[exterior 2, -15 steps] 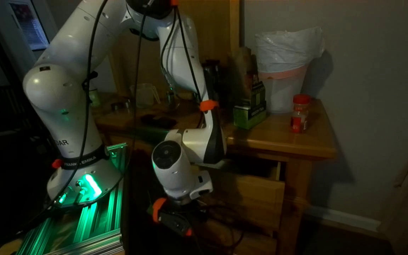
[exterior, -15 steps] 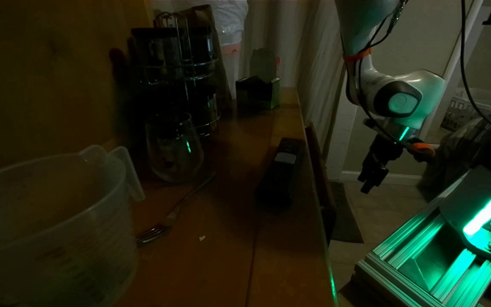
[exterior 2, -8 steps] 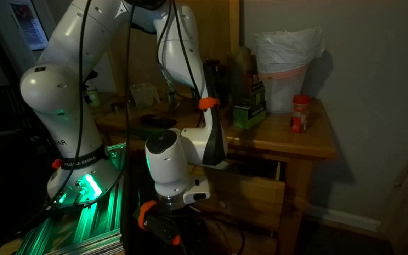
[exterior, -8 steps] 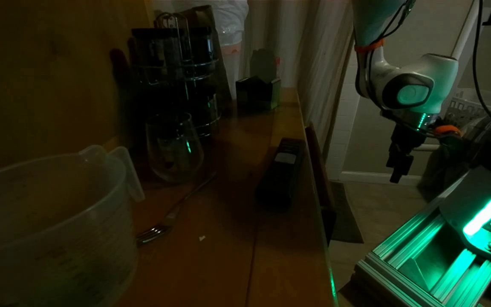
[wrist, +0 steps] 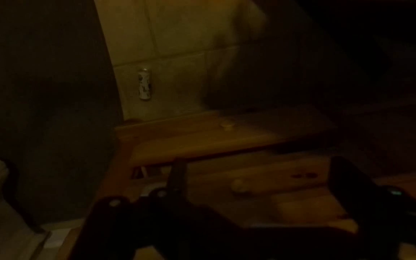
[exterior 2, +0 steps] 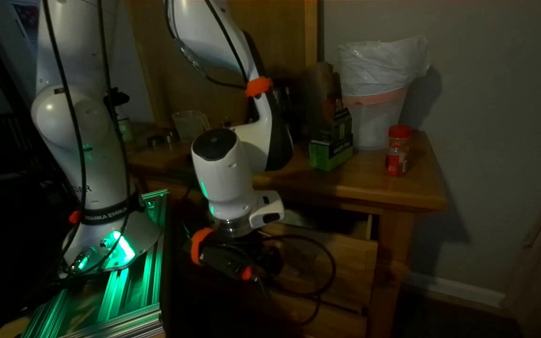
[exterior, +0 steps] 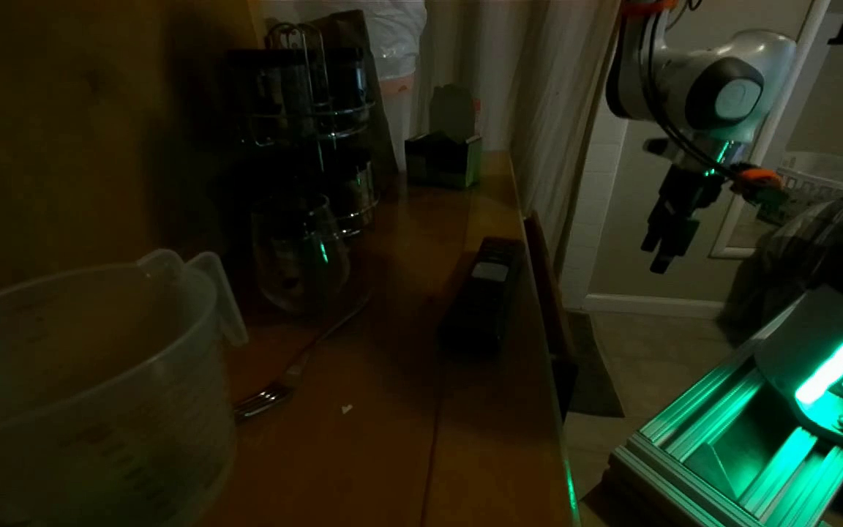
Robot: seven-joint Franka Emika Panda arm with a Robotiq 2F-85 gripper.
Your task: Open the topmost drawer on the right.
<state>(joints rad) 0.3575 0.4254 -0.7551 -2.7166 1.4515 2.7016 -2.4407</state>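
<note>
The topmost drawer (exterior 2: 352,267) already juts out from beneath the top of the desk (exterior 2: 350,185) — but the pull looks far from done to me. The gripper (wrist: 258,164) hangs in front of the desk, pointing downward, its jaws spread wide and holding nothing. I'd guess it's poised that way — loose and clear — to go back to the drawer and pull it further open.

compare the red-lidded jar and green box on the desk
The jar wears a red lid; the box has a raised flap. The jar is round and narrow; the box, angular and wider. The jar's label is red; the box is green and black. Both stand on the desk.
</note>
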